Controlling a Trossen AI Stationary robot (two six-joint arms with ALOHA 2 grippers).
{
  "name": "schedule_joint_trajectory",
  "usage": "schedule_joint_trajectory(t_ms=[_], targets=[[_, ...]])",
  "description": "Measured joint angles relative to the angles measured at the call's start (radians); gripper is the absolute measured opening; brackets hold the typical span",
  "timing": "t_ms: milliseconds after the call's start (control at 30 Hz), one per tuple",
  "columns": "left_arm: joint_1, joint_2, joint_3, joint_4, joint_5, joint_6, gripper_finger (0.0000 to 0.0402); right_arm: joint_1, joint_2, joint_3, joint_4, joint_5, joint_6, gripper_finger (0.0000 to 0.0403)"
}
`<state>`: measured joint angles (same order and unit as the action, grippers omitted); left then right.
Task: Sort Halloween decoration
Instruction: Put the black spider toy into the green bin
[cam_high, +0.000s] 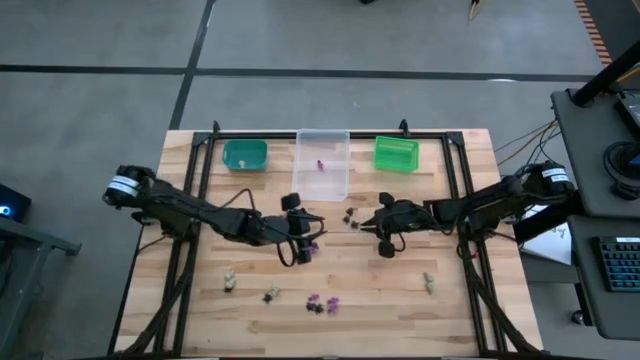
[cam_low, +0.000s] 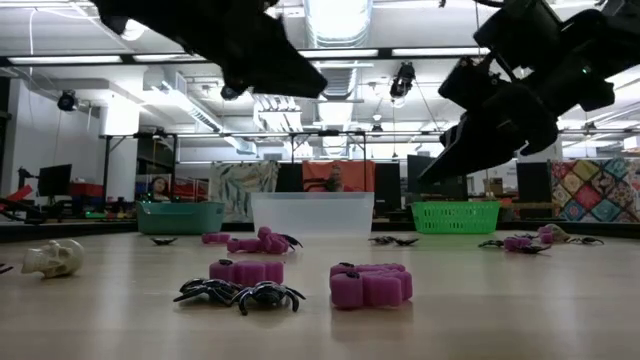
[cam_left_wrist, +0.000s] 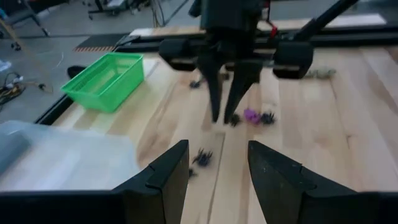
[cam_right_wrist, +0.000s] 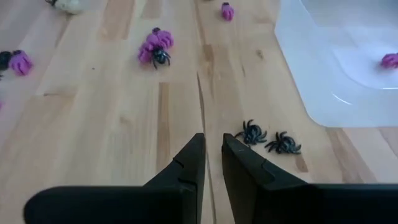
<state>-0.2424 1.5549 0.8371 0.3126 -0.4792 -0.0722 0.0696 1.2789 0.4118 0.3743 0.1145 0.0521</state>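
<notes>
Small purple, black and pale beige trinkets lie scattered on the wooden table (cam_high: 400, 300). One purple trinket (cam_high: 320, 165) lies in the clear bin (cam_high: 322, 150). My left gripper (cam_high: 300, 248) hangs open above the table's middle, near a purple and black cluster (cam_high: 315, 240). In its wrist view a black spider (cam_left_wrist: 202, 158) lies on the table below its fingers. My right gripper (cam_right_wrist: 213, 149) is shut and empty, raised near two black spiders (cam_right_wrist: 267, 138) beside the clear bin (cam_right_wrist: 348, 62). Both grippers hang clear of the table in the low view, the left gripper (cam_low: 285, 75) and the right gripper (cam_low: 450, 160).
The teal bin (cam_high: 245, 155), clear bin and green bin (cam_high: 396, 153) stand in a row at the far edge. More trinkets lie near the front: a beige skull (cam_low: 55, 258), purple pieces (cam_low: 370, 285) and black spiders (cam_low: 240, 294). The two grippers face each other closely at mid-table.
</notes>
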Motion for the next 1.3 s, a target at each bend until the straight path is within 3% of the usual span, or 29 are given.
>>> schedule_joint_trajectory(t_ms=[267,533,800,1067,1300], targets=[[0.006,0.151,0.008,0.189,0.0,0.037,0.0149,0.0,0.0,0.015,-0.04,0.045,0.001,0.0043],[0.019,0.228,0.045,0.221,0.001,0.11,0.0148,0.0,0.0,0.096,-0.23,0.045,0.033,0.0043],[0.071,0.234,0.054,0.22,0.012,0.118,0.0121,0.0,0.0,0.132,-0.296,0.045,-0.014,0.0047],[0.103,0.234,0.052,0.219,0.02,0.127,0.0097,-0.005,0.002,0.131,-0.271,0.076,0.001,0.0106],[0.11,0.234,0.051,0.222,0.02,0.14,0.0085,-0.005,0.09,0.129,-0.178,0.089,0.006,0.0153]])
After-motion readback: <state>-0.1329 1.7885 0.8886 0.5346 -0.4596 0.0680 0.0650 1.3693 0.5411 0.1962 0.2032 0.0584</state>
